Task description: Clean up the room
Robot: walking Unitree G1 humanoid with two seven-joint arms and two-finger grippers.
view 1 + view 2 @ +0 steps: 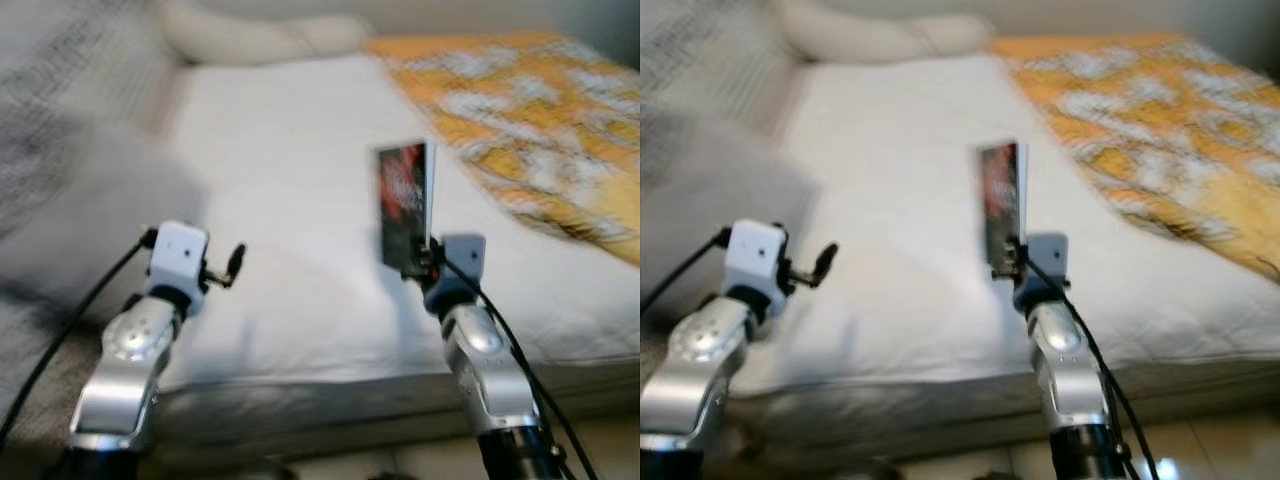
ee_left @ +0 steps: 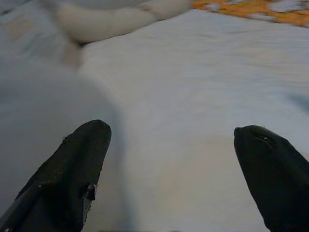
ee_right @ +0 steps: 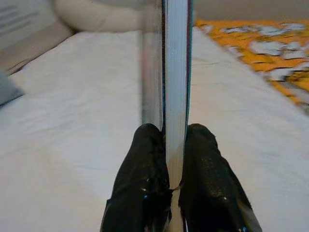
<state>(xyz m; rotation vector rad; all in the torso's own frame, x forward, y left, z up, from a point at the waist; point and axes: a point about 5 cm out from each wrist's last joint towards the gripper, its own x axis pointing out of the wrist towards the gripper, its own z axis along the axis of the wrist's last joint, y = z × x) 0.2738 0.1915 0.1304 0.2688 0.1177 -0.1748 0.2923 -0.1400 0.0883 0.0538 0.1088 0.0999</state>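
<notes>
At the far left grey patterned pillows lie along the side of the bed, with a smooth grey pillow (image 1: 95,215) in front of them; all are blurred, and their edges cannot be told exactly. The left gripper (image 2: 171,159) is raised over the near left part of the white sheet (image 1: 290,180), just beside the grey pillow; its two black fingers (image 2: 72,179) stand wide apart with nothing between them, as the left wrist view shows; a black cable runs down from that wrist past the silver forearm. At the head of the bed, well beyond both arms, a cream bolster pillow (image 1: 250,38) lies across the mattress. Right of centre the right gripper (image 3: 168,169) is raised above the near part of the sheet; its fingers are pressed together on the lower edge of a book (image 1: 404,205), one finger on each cover; the book stands upright, its dark cover with red marks turned toward the robot's left, its white page edges facing the wrist camera; the cover's print is too blurred to read. To the right an orange and white patterned quilt (image 1: 530,120) covers the far right side of the bed and runs toward the near right corner; it lies apart from the book.
</notes>
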